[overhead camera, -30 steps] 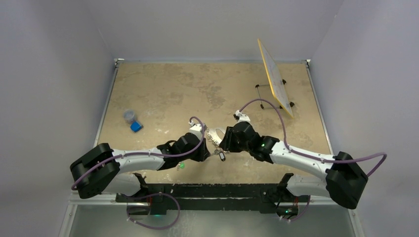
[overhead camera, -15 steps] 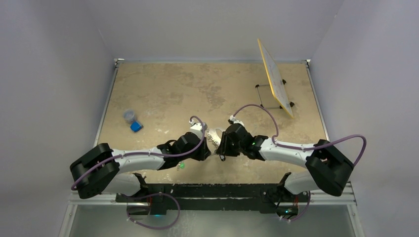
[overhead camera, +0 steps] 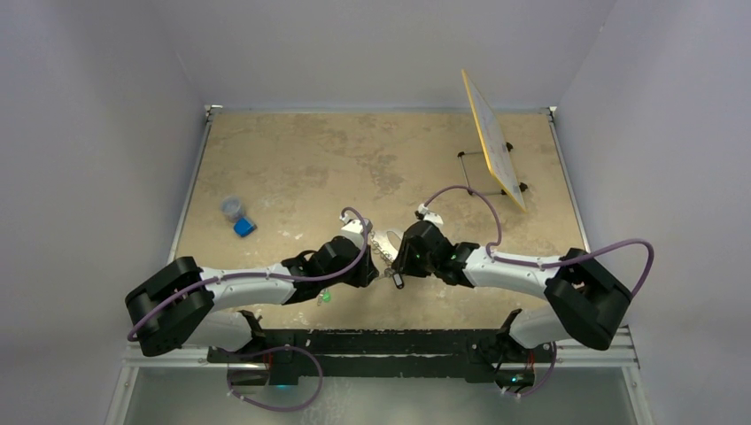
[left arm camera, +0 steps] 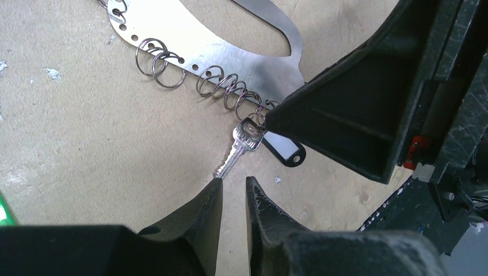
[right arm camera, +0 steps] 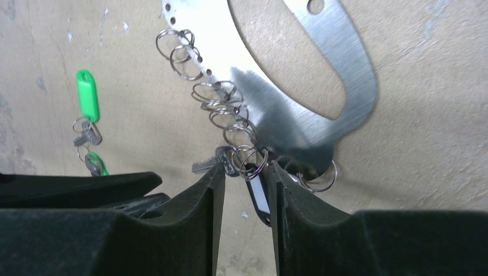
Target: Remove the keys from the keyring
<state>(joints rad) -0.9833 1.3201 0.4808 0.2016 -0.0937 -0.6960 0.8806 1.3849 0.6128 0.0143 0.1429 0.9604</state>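
Silver key [left arm camera: 246,141] is lying on the surface [left arm camera: 86,149], strung at the end of the keyring [left arm camera: 190,46], blade pointing at the left fingers [left arm camera: 204,213], which are nearly together and empty; right fingers [right arm camera: 201,201] are standing apart, straddling the black tag [right arm camera: 257,198].

I count one keyring [left arm camera: 195,43], a flat metal loop, carrying one silver key [left arm camera: 241,141], one black tag [left arm camera: 290,154] and a row of small split rings [left arm camera: 167,69] that overlap too much to number. Beside it lie two green tags [right arm camera: 87,95]. Farther out there is one blue block [overhead camera: 243,227], one small cup [overhead camera: 232,208] and one yellow board [overhead camera: 492,142].
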